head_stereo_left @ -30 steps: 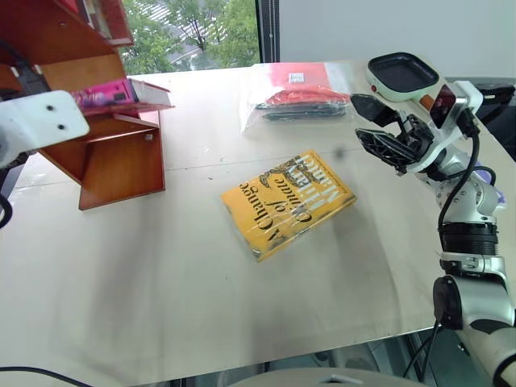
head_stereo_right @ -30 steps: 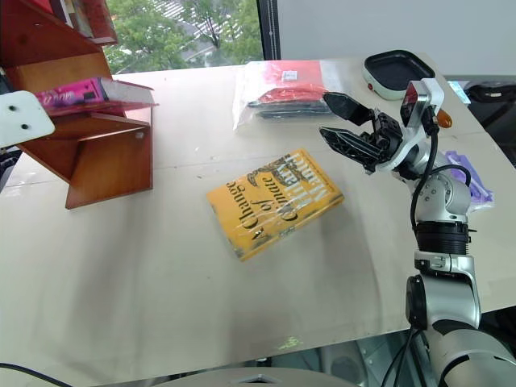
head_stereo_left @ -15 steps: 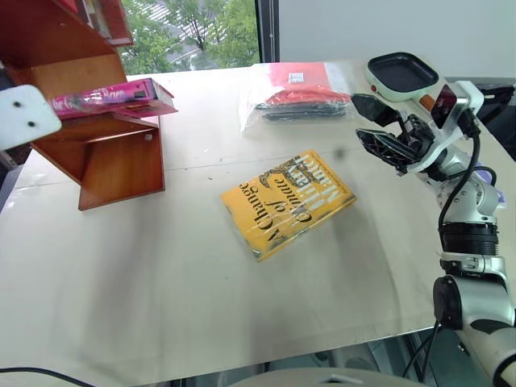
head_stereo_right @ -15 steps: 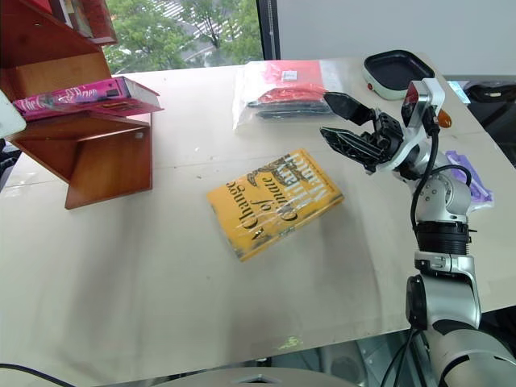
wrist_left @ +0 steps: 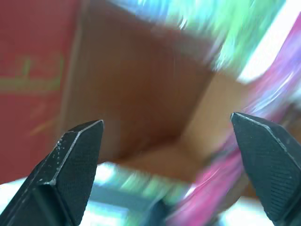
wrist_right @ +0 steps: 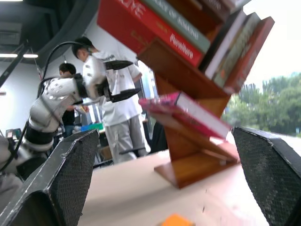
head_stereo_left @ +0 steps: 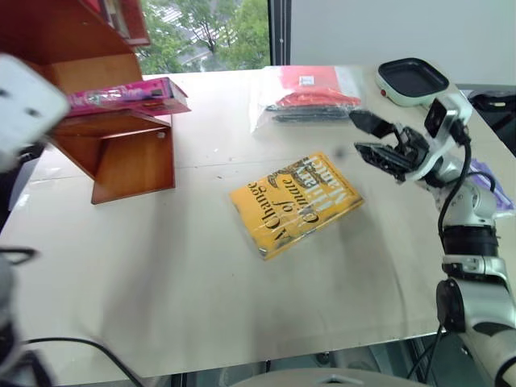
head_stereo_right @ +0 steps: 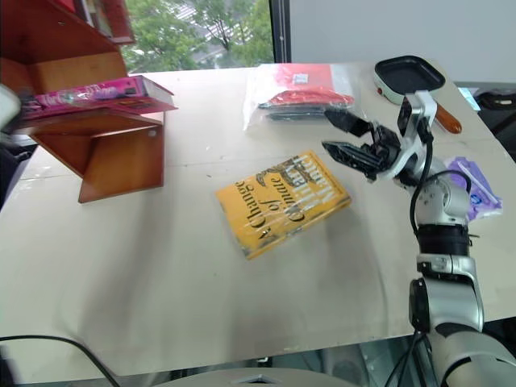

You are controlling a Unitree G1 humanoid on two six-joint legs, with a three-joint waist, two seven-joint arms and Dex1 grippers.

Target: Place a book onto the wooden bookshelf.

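One yellow book (head_stereo_right: pixel 282 201) lies nearest on the table (head_stereo_right: pixel 161 266), the right gripper (head_stereo_right: pixel 348 137) hovering past it wide open and empty, the left gripper (wrist_left: pixel 167 155) likewise spread empty, one pink book (head_stereo_right: pixel 97 93) resting on the wooden bookshelf (head_stereo_right: pixel 113 153).

The magenta-pink book (head_stereo_right: pixel 101 91) lay flat on a wooden bookshelf (head_stereo_right: pixel 121 149) ledge, apart from the wide-spread left gripper (wrist_left: pixel 169 141).
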